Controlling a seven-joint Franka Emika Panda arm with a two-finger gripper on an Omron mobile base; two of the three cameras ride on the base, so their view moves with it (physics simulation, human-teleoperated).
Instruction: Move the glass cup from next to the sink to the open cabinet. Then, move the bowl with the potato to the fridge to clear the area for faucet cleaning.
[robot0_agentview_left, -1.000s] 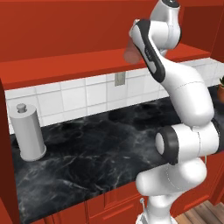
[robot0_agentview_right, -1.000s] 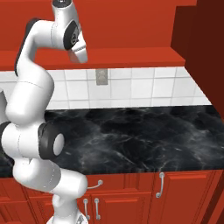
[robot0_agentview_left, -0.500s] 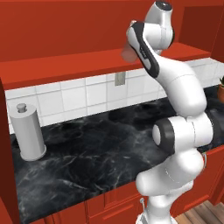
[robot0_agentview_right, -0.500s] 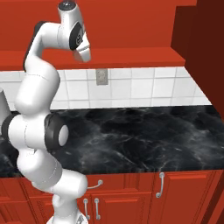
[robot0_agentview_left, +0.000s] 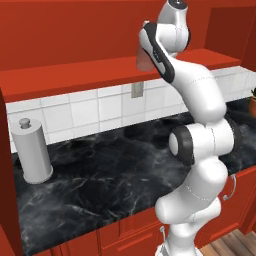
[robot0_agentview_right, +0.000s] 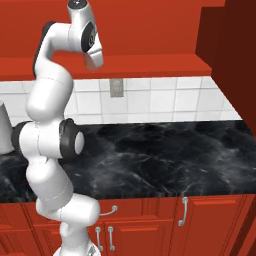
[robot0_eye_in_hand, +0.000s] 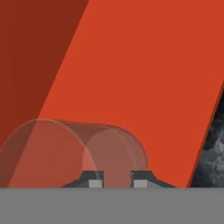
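Note:
The glass cup (robot0_eye_in_hand: 87, 148) is see-through and rests on the red shelf board (robot0_eye_in_hand: 144, 78) of the open cabinet (robot0_agentview_left: 75, 75). In the hand view my gripper (robot0_eye_in_hand: 116, 180) is right at it, the two dark fingertips (robot0_eye_in_hand: 92, 179) a narrow gap apart around the cup's near wall, open. In the left base view the cup (robot0_agentview_left: 143, 60) shows as a faint grey shape at the end of my raised hand, at the shelf's front edge. In the right base view the gripper (robot0_agentview_right: 96, 61) points at the same shelf (robot0_agentview_right: 150, 65).
A white-grey paper towel roll on a knobbed stand (robot0_agentview_left: 31, 152) stands at the counter's left end. The black marble counter (robot0_agentview_left: 100, 185) runs below the shelf, with a wall outlet (robot0_agentview_right: 116, 87) on the white tiles. Red drawers with silver handles (robot0_agentview_right: 184, 210) sit under it.
My elbow has lifted and the arm stands straighter while the hand stays at the shelf. The fingertips have parted a little around the cup.

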